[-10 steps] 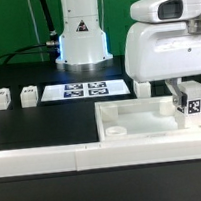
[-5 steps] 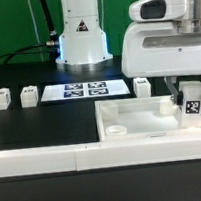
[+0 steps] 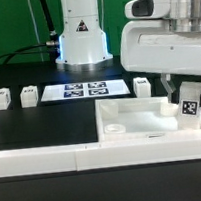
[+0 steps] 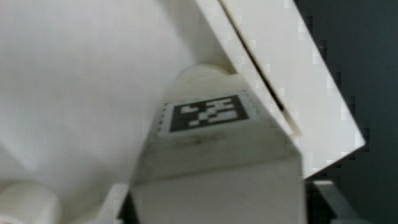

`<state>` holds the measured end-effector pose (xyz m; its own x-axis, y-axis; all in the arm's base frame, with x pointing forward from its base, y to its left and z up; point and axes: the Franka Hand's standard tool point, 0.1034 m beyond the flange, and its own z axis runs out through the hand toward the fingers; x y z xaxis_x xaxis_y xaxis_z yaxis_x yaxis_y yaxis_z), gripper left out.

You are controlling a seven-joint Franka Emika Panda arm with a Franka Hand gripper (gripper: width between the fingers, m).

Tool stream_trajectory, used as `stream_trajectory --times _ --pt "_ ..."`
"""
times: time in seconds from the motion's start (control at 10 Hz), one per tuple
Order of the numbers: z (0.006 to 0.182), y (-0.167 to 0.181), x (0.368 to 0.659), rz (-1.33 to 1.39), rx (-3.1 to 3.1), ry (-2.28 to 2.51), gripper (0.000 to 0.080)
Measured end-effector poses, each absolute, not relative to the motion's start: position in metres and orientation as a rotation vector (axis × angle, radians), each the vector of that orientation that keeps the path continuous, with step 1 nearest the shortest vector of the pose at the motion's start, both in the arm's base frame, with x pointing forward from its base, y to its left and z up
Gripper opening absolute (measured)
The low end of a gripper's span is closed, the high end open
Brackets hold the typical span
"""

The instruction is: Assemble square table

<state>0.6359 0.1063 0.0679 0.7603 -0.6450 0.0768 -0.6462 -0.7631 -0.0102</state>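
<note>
The white square tabletop (image 3: 141, 119) lies tray-like near the front of the black table, a round socket (image 3: 115, 131) showing in its near left corner. My gripper (image 3: 187, 95) is over the tabletop's right end, shut on a short white leg (image 3: 191, 101) that carries a black-white tag. In the wrist view the leg (image 4: 210, 130) fills the gap between my fingers (image 4: 102, 205), with the tabletop's raised rim (image 4: 267, 60) just beyond it. Whether the leg's lower end touches the tabletop is hidden.
Three loose white legs (image 3: 0, 98) (image 3: 28, 94) (image 3: 143, 86) stand behind the tabletop, around the marker board (image 3: 85, 89). A long low white wall strip (image 3: 44, 155) runs along the front edge. The arm's base (image 3: 81, 35) rises at the back.
The jaws have narrowed onto the leg. The arm's white body has drifted a little towards the exterior view's left; the leg has hardly shifted.
</note>
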Motion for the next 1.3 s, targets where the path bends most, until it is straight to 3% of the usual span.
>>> stream_trajectory --times 0.6,0.8,1.3 --pt "0.0668 0.0926 0.6341 0.117 2.835 -1.291 0.0316" --pt "0.0667 0.0926 0.6341 0.117 2.835 -1.291 0.0614" --pt "0.0665 0.0926 0.634 0.117 2.835 -1.291 0.0649"
